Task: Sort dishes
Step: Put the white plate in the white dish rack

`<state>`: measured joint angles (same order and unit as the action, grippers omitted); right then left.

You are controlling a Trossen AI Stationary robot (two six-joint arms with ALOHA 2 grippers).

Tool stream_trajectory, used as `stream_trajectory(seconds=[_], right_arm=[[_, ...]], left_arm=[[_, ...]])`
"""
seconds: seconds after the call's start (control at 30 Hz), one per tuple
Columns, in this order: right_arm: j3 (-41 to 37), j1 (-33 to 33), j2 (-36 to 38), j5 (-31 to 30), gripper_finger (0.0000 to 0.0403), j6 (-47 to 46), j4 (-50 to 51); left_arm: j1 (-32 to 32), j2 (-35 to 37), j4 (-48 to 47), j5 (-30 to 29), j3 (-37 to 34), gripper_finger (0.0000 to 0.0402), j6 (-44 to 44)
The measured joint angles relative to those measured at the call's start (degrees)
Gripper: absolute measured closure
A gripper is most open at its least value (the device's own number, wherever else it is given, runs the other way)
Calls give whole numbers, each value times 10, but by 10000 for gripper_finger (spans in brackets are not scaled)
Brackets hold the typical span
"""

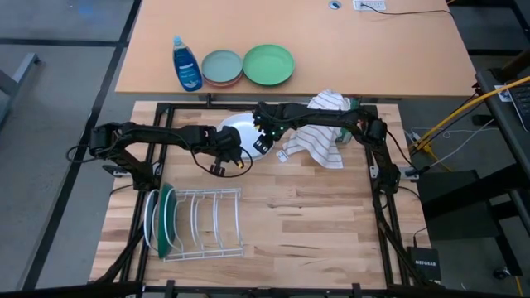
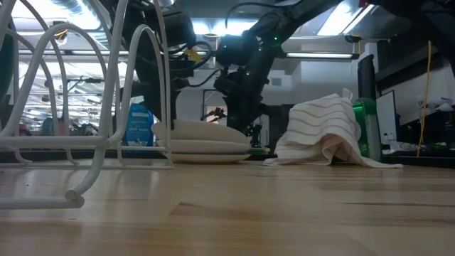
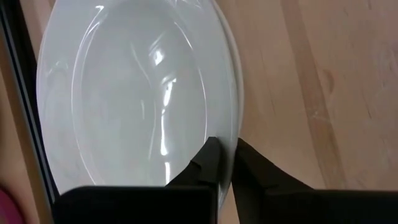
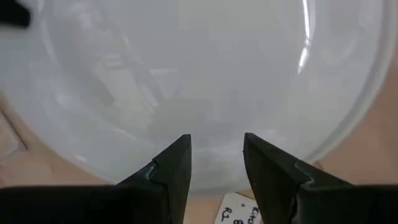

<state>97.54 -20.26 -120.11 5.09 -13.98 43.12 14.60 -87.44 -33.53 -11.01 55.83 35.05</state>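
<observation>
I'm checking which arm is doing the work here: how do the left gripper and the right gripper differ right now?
The left gripper is shut on the rim of the white plate; the right gripper is open, with a clear gap between its fingers. The left gripper meets the plate at its edge, while the right gripper hangs over the plate's face and holds nothing. Both are at the same white plate.

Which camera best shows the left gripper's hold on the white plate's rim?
The left wrist view: the left gripper is shut on the white plate, one finger on each side of its rim. The high view shows only the arm reaching the plate; the low view shows stacked plates edge-on; the right wrist view shows just the plate's face.
</observation>
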Motion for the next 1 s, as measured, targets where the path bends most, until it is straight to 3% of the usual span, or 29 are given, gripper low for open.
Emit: stream_trajectory(seconds=[0.27,0.47,0.63,1.0], right_arm=[[0,39,0,-6,253,101,-16],[0,67,0,-59,253,152,-28],[0,77,3,-103,253,159,-23],[1,82,44,-97,253,160,6]], left_arm=[[0,0,-1,0,0,388,-1],[0,-1,-4,0,0,387,1],[0,-1,-3,0,0,387,1],[0,-1,-3,1,0,387,3]])
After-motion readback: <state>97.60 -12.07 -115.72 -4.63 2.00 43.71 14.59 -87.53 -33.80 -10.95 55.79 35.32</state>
